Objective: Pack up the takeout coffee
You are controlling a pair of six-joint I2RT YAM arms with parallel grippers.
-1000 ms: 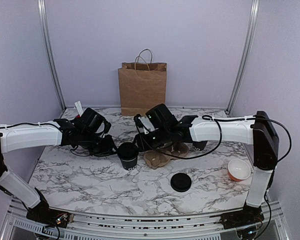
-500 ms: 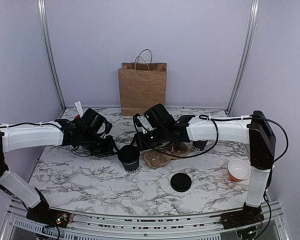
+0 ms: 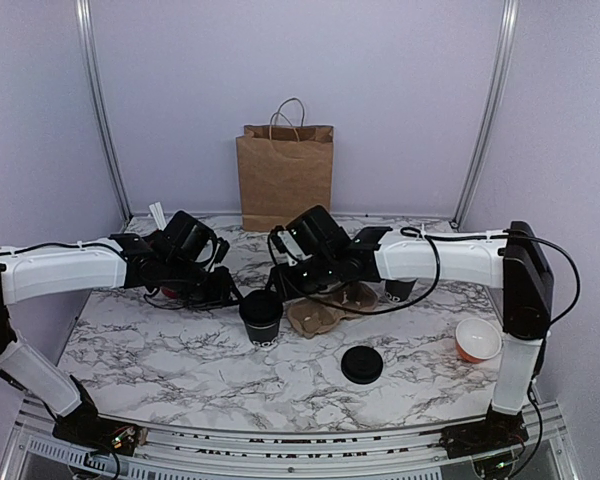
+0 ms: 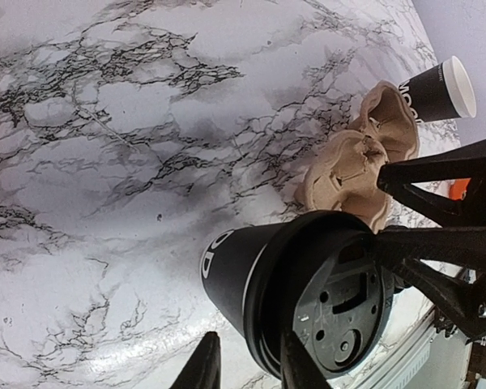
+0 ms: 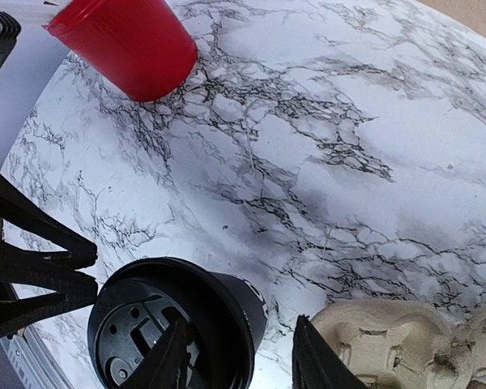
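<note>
Front of the desk [image 3: 150,370]: broad bare marble on the left, out to the front rail and the left edge. Right of centre, flat black lid [image 3: 361,364], alone, well apart from everything and set back from the front edge. Farther right, orange bowl [image 3: 478,340] with a white inside, near the right edge, just beside the right arm's upright link.

Mid-desk: the takeout coffee [image 3: 261,316], upright, black lid on, hemmed in on both sides. Left end effector [image 4: 247,340] at rim height on the cup's left, fingers narrowly parted astride the rim, one over the mouth, one outside the wall. Clamped or merely close: cannot tell. Right end effector [image 5: 241,320] on the cup's right, jaws spread, one finger over the mouth, the other outside, down in the narrow gap between cup and pulp carrier [image 3: 318,318]. Little room there: carrier just beside the cup, touching or not unclear.

Beyond the carrier, black cup with a white top band [image 4: 437,89], partly hidden under the right forearm in the overhead view. Behind the left end effector, red cup [image 5: 125,44], toward the back left, with bare marble between it and the coffee.

At the back edge, brown paper bag [image 3: 285,175], upright, handles up, close to the wall, with open marble between it and both arms.
</note>
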